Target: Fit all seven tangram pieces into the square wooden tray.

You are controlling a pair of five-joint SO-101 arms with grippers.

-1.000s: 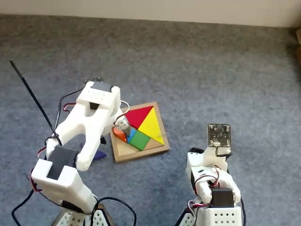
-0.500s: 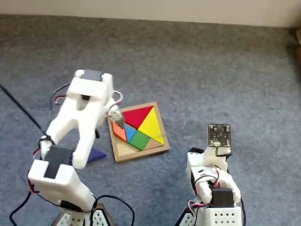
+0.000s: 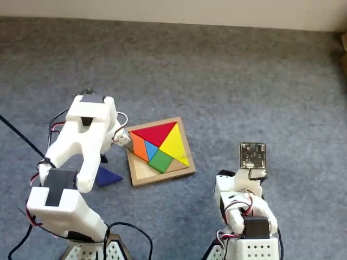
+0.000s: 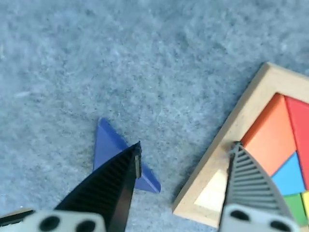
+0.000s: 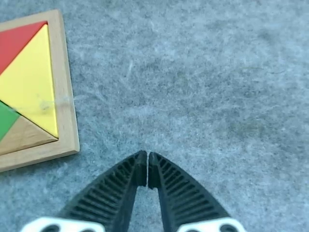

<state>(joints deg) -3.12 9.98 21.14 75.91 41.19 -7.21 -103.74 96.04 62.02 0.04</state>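
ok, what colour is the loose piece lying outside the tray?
Blue. The piece shows best in the left wrist view.

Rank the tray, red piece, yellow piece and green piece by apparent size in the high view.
1. Wooden tray.
2. Red piece and yellow piece: these look alike, so no ranking between them.
3. Green piece.

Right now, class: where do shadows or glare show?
High view: even light, no glare on the square wooden tray. Left wrist view: no hard shadow around the dark blue triangular piece. Right wrist view: grey carpet evenly lit under the right gripper.
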